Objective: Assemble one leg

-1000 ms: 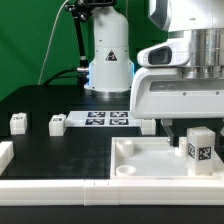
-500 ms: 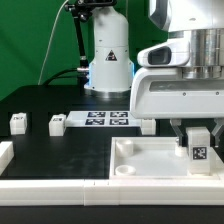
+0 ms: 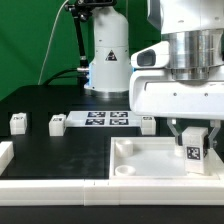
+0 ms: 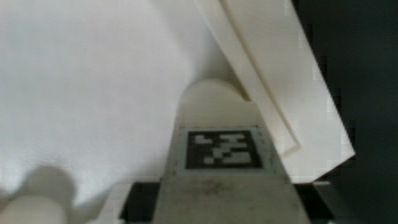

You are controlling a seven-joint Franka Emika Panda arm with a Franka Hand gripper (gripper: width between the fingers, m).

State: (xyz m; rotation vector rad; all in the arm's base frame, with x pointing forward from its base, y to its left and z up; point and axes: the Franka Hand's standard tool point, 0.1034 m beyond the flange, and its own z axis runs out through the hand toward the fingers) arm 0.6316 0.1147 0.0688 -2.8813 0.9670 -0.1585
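Observation:
My gripper (image 3: 195,138) is shut on a leg (image 3: 194,149), a small white block with a square marker tag, held upright at the right end of the large white tray-like piece (image 3: 140,163). In the wrist view the leg (image 4: 221,150) runs between my dark fingers (image 4: 153,204), with my gripper (image 4: 222,208) over the tray's white floor (image 4: 89,80) next to its raised rim (image 4: 267,60). I cannot tell if the leg touches the tray. Three more legs stand on the black table: two at the exterior view's left (image 3: 18,121) (image 3: 56,123), one behind the tray (image 3: 147,124).
The marker board (image 3: 108,118) lies flat at the back middle. The arm's white base (image 3: 108,60) stands behind it. A white rail (image 3: 60,186) runs along the front edge, with a white bracket (image 3: 5,152) at the far left. A rounded socket bump (image 4: 39,195) rises from the tray floor.
The wrist has turned, and the gripper with the leg has moved slightly toward the exterior view's left at about the same height over the tray. The other legs have not moved.

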